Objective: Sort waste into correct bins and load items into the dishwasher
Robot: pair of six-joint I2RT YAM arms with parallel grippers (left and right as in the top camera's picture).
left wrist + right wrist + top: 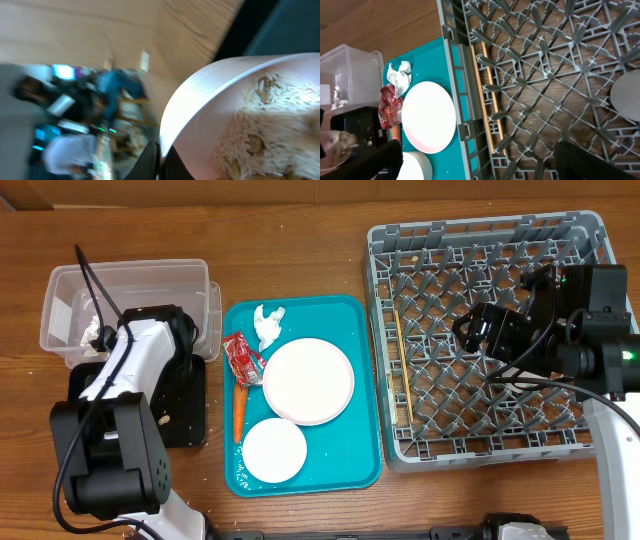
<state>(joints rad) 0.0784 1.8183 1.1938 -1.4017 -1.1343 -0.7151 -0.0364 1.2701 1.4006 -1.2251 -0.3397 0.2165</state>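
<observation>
Left wrist: our left gripper (161,156) pinches the bowl (200,105) rim, we judge to tip rice (260,130) into the black tray (192,395); right gripper (478,332) hangs open over the rack (376,300)

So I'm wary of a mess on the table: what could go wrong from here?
The left gripper pinches the bowl only at its rim. If the bowl slips or tips too fast, the rice could scatter past the black tray. Two thin wooden sticks lie on the dish rack floor, so a dish set on them may sit crooked.
</observation>
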